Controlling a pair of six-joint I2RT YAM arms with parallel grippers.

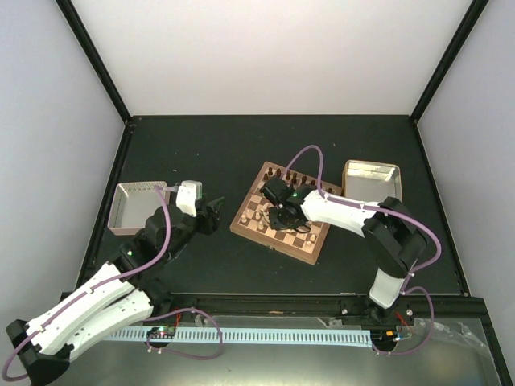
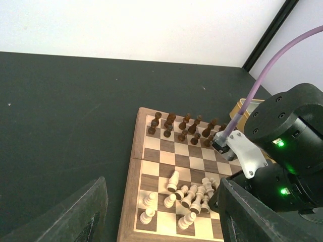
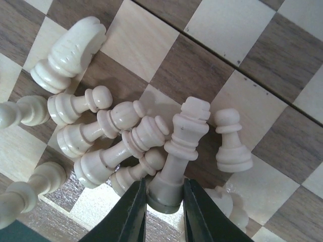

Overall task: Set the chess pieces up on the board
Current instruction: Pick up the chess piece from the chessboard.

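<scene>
I find the board lying at an angle on the dark surface, right of centre, between two metal trays.

Right pincer: low over the board's near half, pressed onto the base of a tall cream piece, one finger on each side. The piece's crowned head points away from the wrist camera, over the heap. I cannot tell whether its base is clear of the board.

Cream pieces: bunched in a heap across a few squares, several on their sides and touching one another. One pawn lies on its side just beside the pinched piece. A few more sit apart towards the board's near left corner.

Dark pieces: upright in two rows along the far edge.

Left pincer: spread wide, holding nothing, above the surface just beside the board's left edge and facing it.
</scene>
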